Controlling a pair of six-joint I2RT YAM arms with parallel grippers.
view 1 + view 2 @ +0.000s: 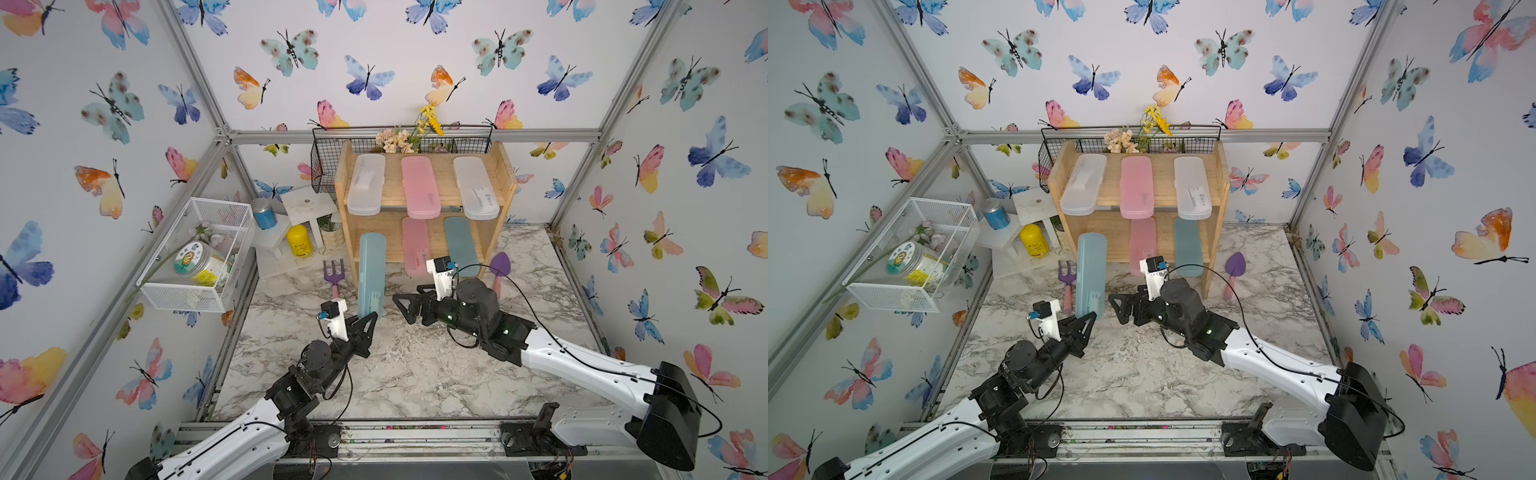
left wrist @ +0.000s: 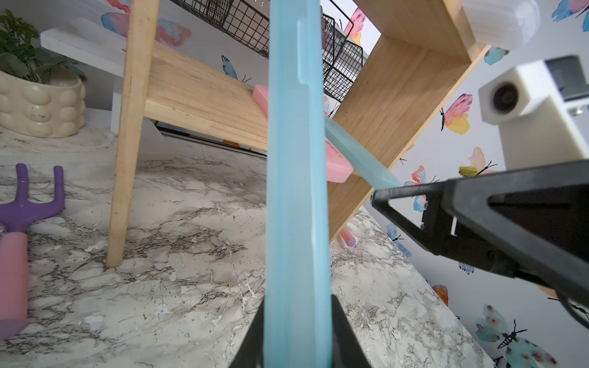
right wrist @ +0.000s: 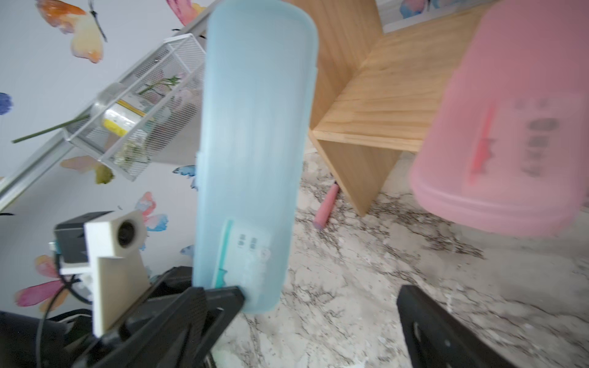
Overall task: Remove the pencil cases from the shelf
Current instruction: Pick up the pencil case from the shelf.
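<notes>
The marble counter (image 1: 415, 374) carries the wooden two-tier shelf (image 1: 446, 183) near the back wall. Five pencil cases lie on the shelf, each overhanging the front edge of its tier; this presents a free end for gripping.

- Upper tier: frosted white case (image 1: 365, 185), upper pink case (image 1: 420, 187), second frosted white case (image 1: 476, 187).
- Lower tier: lower pink case (image 1: 414, 245), dark teal case (image 1: 461, 245).

The sixth, the light teal case (image 1: 371, 274), is off the shelf, in front of its left side panel. The left claw (image 1: 370, 316) is clenched on the case's labelled end, jaws against the two broad faces. The case stands on end, tilted, with its far end toward the shelf. It is held clear of the counter.

The right claw (image 1: 401, 308) is released and empty, jaws wide, just beside the held end without touching it. This position would suit a hand-over; that is a judgement only.

The teal case label (image 3: 251, 248) shows a teal brush-shaped mark and small dark characters, not legible. The pink case label (image 3: 510, 137) shows a red mark and dark characters, blurred. No brand name can be read.
</notes>
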